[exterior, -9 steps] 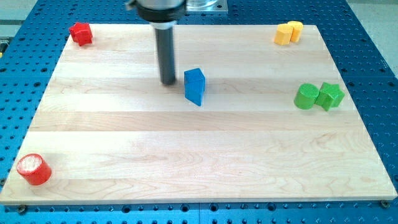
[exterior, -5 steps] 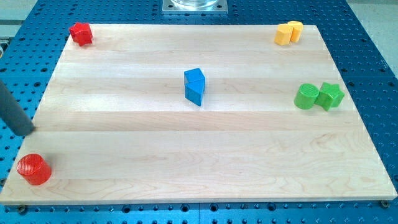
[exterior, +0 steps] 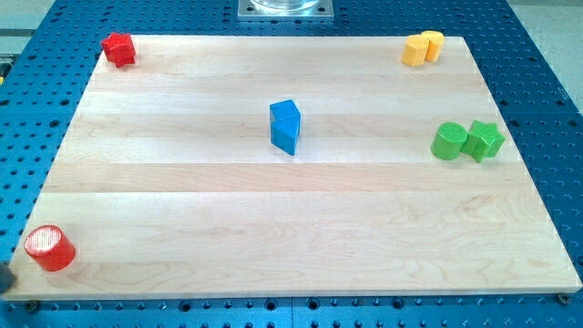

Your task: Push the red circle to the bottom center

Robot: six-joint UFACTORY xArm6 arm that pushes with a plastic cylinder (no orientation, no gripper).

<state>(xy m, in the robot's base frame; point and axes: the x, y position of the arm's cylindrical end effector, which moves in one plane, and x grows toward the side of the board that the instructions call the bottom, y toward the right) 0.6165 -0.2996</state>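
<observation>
The red circle (exterior: 48,248) stands at the board's bottom left corner. A sliver of my dark rod shows at the view's left edge, with my tip (exterior: 6,289) just left of and slightly below the red circle, off the board. A small gap separates them. Most of the rod is out of view.
A red block (exterior: 118,48) sits at the top left corner. A blue block (exterior: 285,126) stands near the middle. A yellow pair (exterior: 423,46) is at the top right. A green circle (exterior: 447,141) and a green star (exterior: 484,140) touch at the right. The wooden board (exterior: 291,228) lies on a blue perforated table.
My rod has swept from beside the blue block to the far left, then down the left side to the bottom left corner beside the red circle. No block has moved.
</observation>
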